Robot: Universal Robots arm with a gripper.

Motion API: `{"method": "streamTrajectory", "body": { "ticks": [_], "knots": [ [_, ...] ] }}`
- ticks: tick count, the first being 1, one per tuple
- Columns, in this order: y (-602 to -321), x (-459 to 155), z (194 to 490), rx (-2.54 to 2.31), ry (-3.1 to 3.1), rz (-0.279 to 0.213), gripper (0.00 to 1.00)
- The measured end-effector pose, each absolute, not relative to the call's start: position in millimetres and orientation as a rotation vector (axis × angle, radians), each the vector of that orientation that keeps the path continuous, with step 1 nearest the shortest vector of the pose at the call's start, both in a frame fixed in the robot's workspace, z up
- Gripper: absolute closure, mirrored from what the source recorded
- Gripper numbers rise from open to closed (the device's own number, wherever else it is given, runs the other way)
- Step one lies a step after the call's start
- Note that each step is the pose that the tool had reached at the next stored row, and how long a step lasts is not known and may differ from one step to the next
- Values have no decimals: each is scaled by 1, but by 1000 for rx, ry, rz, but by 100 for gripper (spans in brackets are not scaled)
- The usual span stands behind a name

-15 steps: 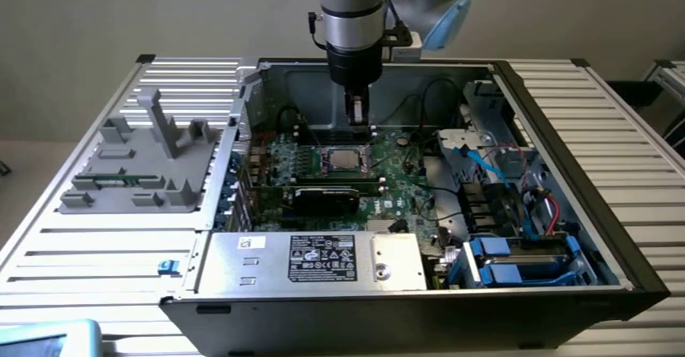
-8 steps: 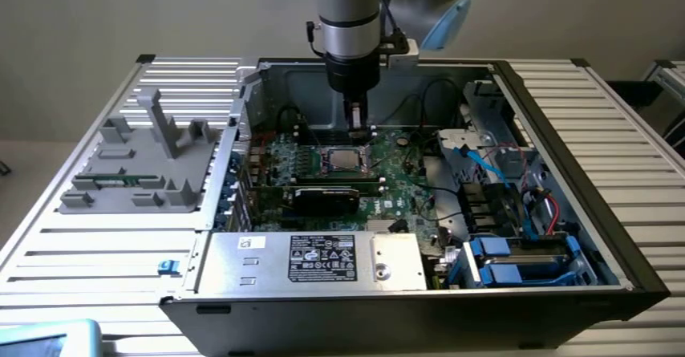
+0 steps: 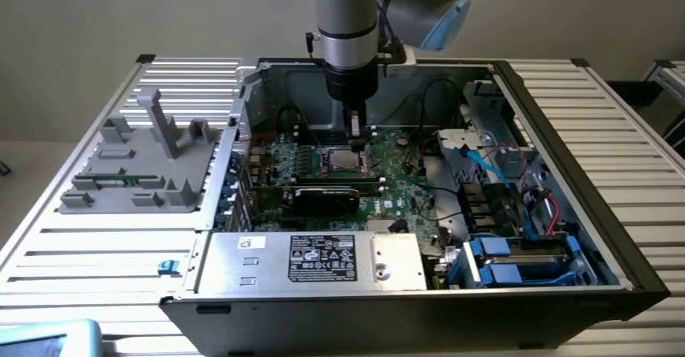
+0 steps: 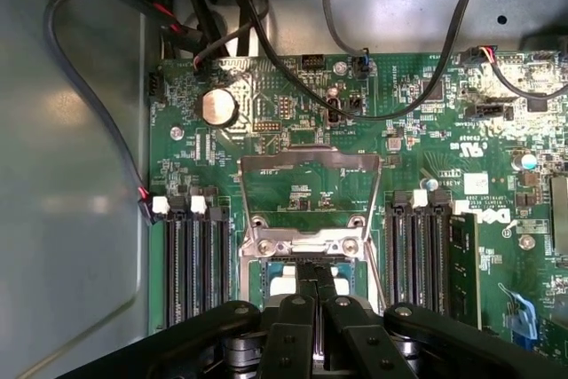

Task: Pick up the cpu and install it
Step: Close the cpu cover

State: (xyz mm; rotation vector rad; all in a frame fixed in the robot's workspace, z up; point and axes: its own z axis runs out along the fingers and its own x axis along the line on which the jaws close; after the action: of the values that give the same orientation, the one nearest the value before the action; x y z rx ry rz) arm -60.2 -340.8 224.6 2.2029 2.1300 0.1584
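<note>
Nearest, the grey labelled power supply (image 3: pixel 310 258) is seen; beyond it the cpu (image 3: pixel 345 161) — square, flat, shiny metal top upward — is laid in the socket (image 4: pixel 306 244), its steel frame (image 4: pixel 311 162) open. The gripper (image 3: pixel 354 137) is poised just over it, fingers pressed together, nothing held — contact cannot be judged.

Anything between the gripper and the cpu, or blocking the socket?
Nothing visible. The shut gripper hangs right over the cpu, which seems to lie in the socket; the socket's frame is swung open, clear of both.
</note>
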Motion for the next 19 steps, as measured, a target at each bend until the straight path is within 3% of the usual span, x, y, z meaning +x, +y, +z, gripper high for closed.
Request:
{"method": "streamTrajectory", "body": {
  "ticks": [19],
  "knots": [
    [-341,-68,207,2152,2083,242,89]
  ]
}}
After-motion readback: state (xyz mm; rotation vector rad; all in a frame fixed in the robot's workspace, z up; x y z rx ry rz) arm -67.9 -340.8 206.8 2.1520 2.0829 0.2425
